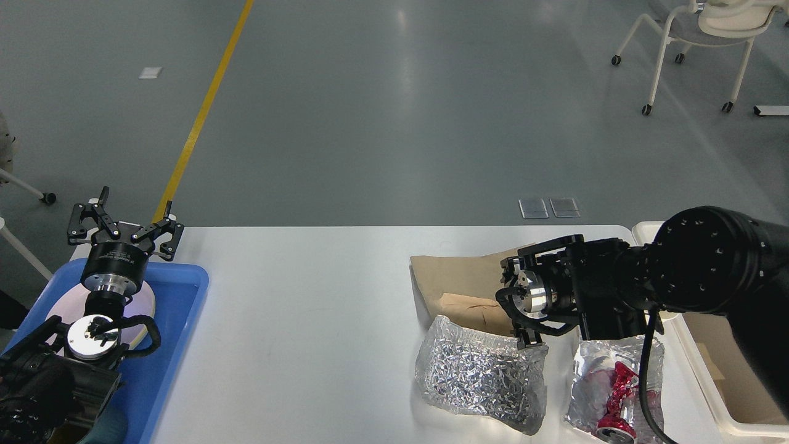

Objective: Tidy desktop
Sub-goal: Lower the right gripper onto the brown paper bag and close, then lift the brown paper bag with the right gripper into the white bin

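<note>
The white desktop [308, 320] carries litter on its right half: a flat brown paper bag [453, 285], a crinkled silver foil bag [481, 377] in front of it, and a clear wrapper holding something red [616, 388]. My right gripper [516, 303] hovers over the near right part of the brown paper bag, just behind the foil bag's top corner. Its fingers are spread apart with nothing between them. My left gripper [123, 223] points level forward and open over the far corner of the blue tray [179, 308], holding nothing.
A white plate [145, 303] lies in the blue tray, partly behind my left arm. A cream-white bin [727, 401] sits off the desktop's right edge. White wheeled chairs [696, 37] stand on the grey floor beyond.
</note>
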`<state>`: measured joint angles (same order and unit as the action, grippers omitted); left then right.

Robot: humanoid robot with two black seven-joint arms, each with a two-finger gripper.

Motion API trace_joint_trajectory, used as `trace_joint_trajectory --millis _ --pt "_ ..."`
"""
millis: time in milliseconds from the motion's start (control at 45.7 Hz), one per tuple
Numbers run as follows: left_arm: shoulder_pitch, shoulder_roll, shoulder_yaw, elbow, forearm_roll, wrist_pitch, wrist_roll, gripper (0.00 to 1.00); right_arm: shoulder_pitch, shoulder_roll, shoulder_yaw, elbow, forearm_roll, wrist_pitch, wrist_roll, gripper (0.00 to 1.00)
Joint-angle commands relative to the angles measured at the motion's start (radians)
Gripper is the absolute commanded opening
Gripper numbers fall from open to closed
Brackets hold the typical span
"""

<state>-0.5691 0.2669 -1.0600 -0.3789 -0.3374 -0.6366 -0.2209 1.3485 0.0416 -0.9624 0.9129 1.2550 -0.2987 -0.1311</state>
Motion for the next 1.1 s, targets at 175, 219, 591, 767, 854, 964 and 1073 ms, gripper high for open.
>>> trace_joint_trajectory --millis 175,219,591,767,854,964,1073 --pt "0.000 0.000 0.000 0.000 0.000 0.000 0.000 0.97 -0.022 0.009 0.022 -0.037 -0.009 -0.019 0.002 0.06" --pt "0.000 0.000 0.000 0.000 0.000 0.000 0.000 0.97 -0.022 0.009 0.022 -0.040 -0.009 -0.025 0.001 0.00" --pt "0.000 0.000 0.000 0.000 0.000 0.000 0.000 0.97 -0.019 0.009 0.047 -0.042 -0.009 -0.054 0.001 0.00" --pt "0.000 0.000 0.000 0.000 0.000 0.000 0.000 0.97 0.000 0.009 0.047 -0.025 -0.011 -0.059 0.001 0.00" --pt "0.000 0.000 0.000 0.000 0.000 0.000 0.000 0.97 0.029 0.003 0.047 0.012 -0.017 -0.054 0.002 0.00" --pt "0.000 0.000 0.000 0.000 0.000 0.000 0.000 0.97 0.119 -0.034 0.045 0.130 -0.097 -0.042 0.002 0.00" --pt "0.000 0.000 0.000 0.000 0.000 0.000 0.000 0.97 0.210 -0.077 0.036 0.250 -0.199 -0.037 0.002 0.00"
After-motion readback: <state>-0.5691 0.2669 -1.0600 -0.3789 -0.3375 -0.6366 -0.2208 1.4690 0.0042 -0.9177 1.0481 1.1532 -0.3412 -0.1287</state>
